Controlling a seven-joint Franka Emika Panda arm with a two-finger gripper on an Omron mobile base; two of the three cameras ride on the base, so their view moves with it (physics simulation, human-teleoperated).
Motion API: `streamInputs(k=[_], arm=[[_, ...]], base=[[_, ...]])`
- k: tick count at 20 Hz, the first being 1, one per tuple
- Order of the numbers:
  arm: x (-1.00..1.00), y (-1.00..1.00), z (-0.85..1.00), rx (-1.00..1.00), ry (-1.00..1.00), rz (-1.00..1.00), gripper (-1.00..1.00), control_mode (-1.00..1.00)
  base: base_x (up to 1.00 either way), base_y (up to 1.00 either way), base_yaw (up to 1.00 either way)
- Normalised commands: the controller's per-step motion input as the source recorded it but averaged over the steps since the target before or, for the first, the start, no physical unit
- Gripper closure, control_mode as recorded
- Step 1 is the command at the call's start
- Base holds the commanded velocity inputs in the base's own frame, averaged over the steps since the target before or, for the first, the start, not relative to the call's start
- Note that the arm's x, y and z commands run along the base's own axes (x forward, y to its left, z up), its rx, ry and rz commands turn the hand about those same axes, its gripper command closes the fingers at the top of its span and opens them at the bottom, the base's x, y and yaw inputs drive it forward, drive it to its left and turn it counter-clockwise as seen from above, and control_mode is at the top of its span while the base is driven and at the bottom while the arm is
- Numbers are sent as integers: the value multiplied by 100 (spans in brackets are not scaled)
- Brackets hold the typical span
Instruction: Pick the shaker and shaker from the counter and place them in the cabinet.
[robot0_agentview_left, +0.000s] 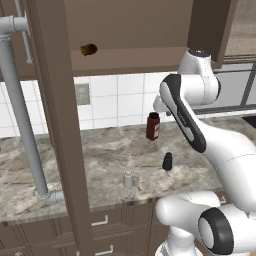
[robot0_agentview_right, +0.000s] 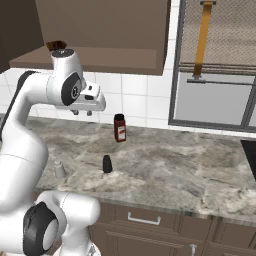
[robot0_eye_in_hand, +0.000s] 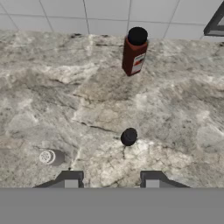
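Note:
On the counter the black shaker stands upright. The pale shaker stands to its left, nearer the front edge. My gripper hangs high above both and points down at the worktop. It is open, with nothing between its fingers. In the hand view the black shaker lies just beyond the fingertips and the pale one off to the left. The cabinet stands open above.
A dark red bottle stands near the tiled wall. A small brown object rests on the cabinet's base board. A tall brown panel and a grey pipe rise at the left. Drawers sit below.

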Motion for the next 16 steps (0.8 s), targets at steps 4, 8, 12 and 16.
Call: streamInputs(k=[4,8,12,16], arm=[[-7,0,-7,0,0,0,-100,-100],[-28,0,-19,0,-4,0,-100,-100],[-34,0,-23,-1,-8,0,-100,-100],[-40,0,-26,0,-9,0,-100,-100]], base=[[0,0,0],[0,0,0],[0,0,0],[0,0,0]])
